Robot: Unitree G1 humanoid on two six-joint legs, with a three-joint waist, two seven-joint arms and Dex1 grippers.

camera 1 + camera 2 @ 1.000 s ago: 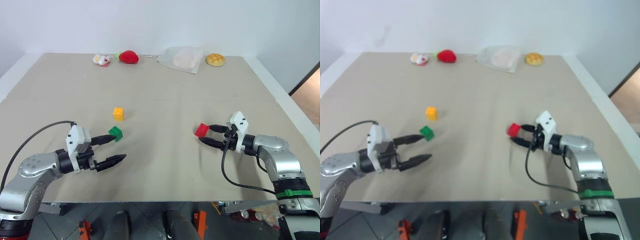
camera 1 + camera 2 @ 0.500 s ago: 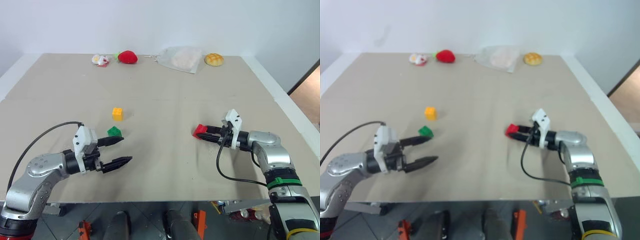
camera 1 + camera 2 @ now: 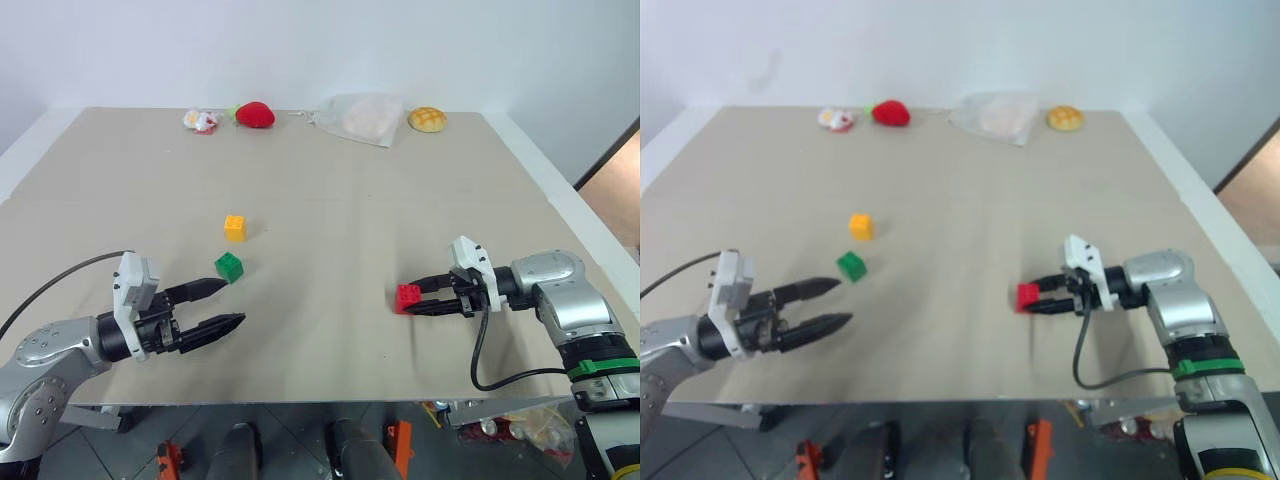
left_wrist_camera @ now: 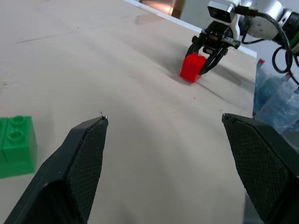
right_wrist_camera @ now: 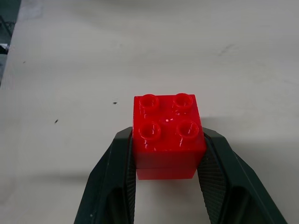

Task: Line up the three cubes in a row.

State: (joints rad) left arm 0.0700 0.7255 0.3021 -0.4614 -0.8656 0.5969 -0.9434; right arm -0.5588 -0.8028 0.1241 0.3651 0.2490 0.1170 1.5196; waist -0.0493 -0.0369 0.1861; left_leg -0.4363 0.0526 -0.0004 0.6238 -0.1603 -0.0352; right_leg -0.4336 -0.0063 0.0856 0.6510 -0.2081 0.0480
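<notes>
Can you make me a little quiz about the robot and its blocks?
1. True or false: the right gripper is shut on the red cube.
2. Which cube lies closest to the open left gripper? A) the green cube B) the yellow-orange cube C) the red cube
3. Fill in: the strawberry toy lies at the ____ edge of the table.

Key: 1 true; 2 A; 3 far
</notes>
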